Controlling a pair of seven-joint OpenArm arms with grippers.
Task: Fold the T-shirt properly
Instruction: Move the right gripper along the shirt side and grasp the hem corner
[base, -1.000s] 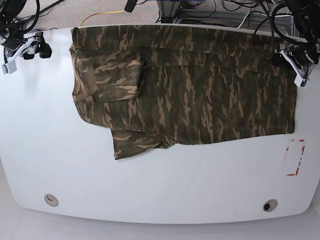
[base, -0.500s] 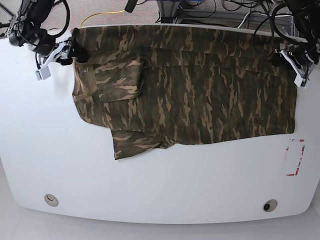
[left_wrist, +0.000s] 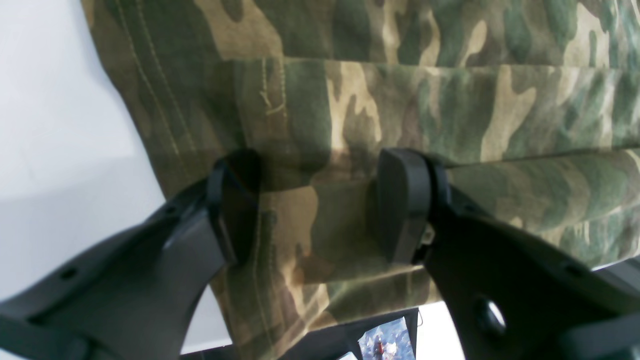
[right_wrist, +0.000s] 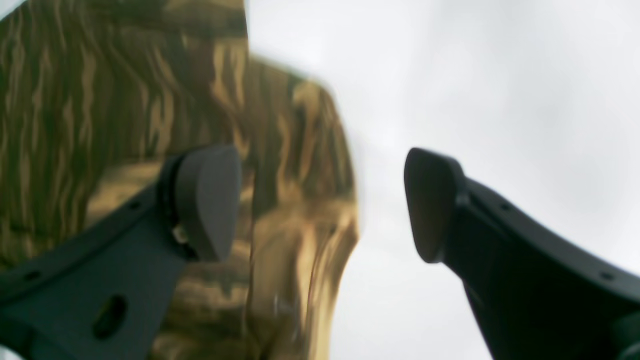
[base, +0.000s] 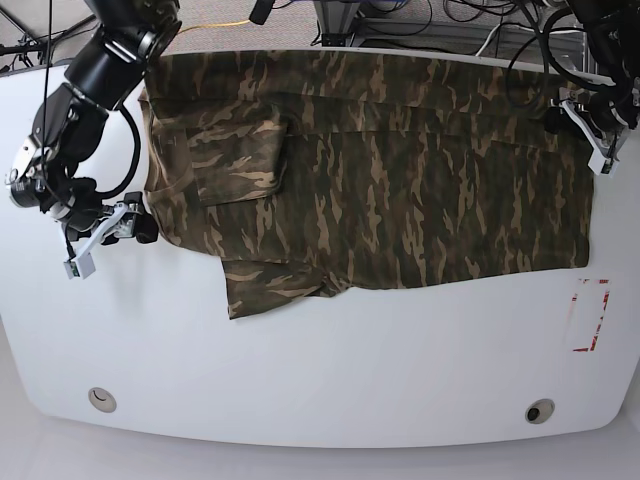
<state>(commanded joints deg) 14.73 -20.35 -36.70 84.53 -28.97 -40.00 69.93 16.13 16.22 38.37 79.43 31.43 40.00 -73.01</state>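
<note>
The camouflage T-shirt (base: 380, 180) lies spread on the white table (base: 330, 370), neck to the left, one sleeve folded onto the chest and the other sticking out at the front. My right gripper (base: 138, 228) is open at the shirt's left edge; in the right wrist view (right_wrist: 320, 202) one finger is over the blurred shirt (right_wrist: 125, 125) and the other over bare table. My left gripper (base: 560, 118) is open at the shirt's far right corner. In the left wrist view (left_wrist: 320, 205) its jaws straddle a fabric fold (left_wrist: 400, 100) near the hem.
A red-marked label (base: 590, 315) lies on the table at the right, below the shirt. Two round holes (base: 102, 400) (base: 540, 411) sit near the front edge. Cables and a yellow cord (base: 205, 28) run behind the table's back edge.
My right arm has swung from the shirt's upper-left corner down along its left edge to the lower shoulder. The left arm and the shirt have not moved.
</note>
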